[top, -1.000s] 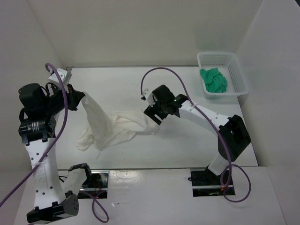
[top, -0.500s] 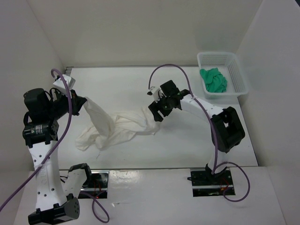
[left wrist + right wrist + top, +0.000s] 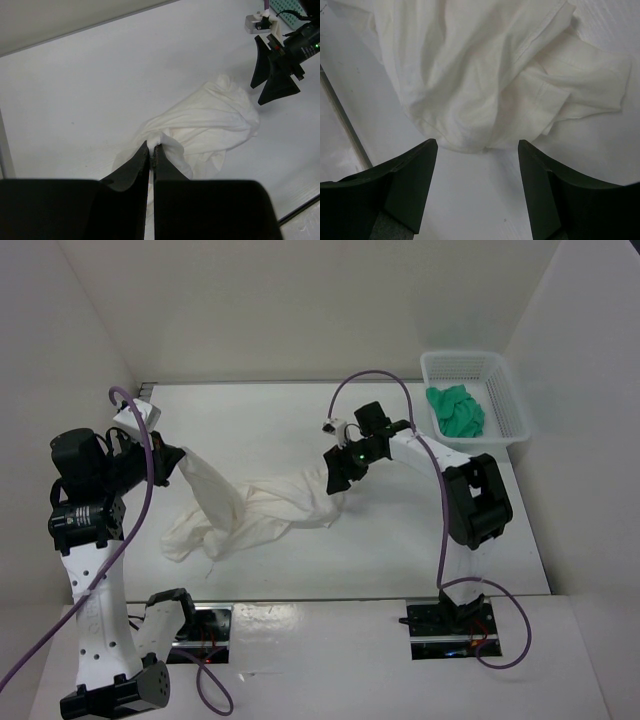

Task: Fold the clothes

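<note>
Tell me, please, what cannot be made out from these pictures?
Left wrist view: the shut left end effector hides how much of the white garment it pinches.
Top view: the right end effector covers the garment's end, so contact cannot be told.
Right wrist view: the garment runs off the top edge.
Top view: the green cloth hides part of the basket floor.

The clothes (image 3: 262, 508) lie across the counter (image 3: 400, 540), left end in my left fingers (image 3: 132, 172), right end under my right fingers (image 3: 412, 175), a basket (image 3: 507, 390) holding a cloth (image 3: 456, 410) far right.
</note>
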`<state>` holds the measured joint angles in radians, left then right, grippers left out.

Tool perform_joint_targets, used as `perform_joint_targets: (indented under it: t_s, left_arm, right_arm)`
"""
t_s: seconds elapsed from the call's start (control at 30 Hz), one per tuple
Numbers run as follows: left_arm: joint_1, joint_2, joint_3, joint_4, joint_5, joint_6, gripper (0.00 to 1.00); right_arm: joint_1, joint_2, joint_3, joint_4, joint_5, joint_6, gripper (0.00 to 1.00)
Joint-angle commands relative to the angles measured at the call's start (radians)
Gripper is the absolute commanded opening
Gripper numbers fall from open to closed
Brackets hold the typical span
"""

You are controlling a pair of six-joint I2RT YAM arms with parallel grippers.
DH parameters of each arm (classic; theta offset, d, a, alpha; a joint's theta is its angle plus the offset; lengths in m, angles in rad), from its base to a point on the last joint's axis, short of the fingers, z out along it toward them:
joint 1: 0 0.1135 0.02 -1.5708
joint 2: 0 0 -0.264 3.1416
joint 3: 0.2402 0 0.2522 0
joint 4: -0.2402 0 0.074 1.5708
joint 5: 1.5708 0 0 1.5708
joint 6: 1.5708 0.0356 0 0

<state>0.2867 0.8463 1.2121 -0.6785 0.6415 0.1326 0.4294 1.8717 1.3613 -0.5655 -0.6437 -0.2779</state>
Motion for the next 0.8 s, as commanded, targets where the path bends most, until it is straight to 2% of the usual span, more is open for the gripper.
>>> perform_joint_targets:
  t_s: [0.0, 0.37, 0.77]
  left_arm:
    - [0.006, -0.013, 0.003, 0.039, 0.024, 0.022, 0.0]
    - [0.006, -0.013, 0.003, 0.039, 0.024, 0.032, 0.0]
    - [0.006, -0.013, 0.012, 0.03, 0.024, 0.032, 0.0]
  right_arm:
    - [0.006, 0.009, 0.041, -0.025, -0.06, -0.007, 0.73]
    - [0.006, 0.009, -0.014, -0.036, -0.06, -0.007, 0.72]
    - [0.006, 0.101, -0.068, -0.082, -0.162, -0.052, 0.68]
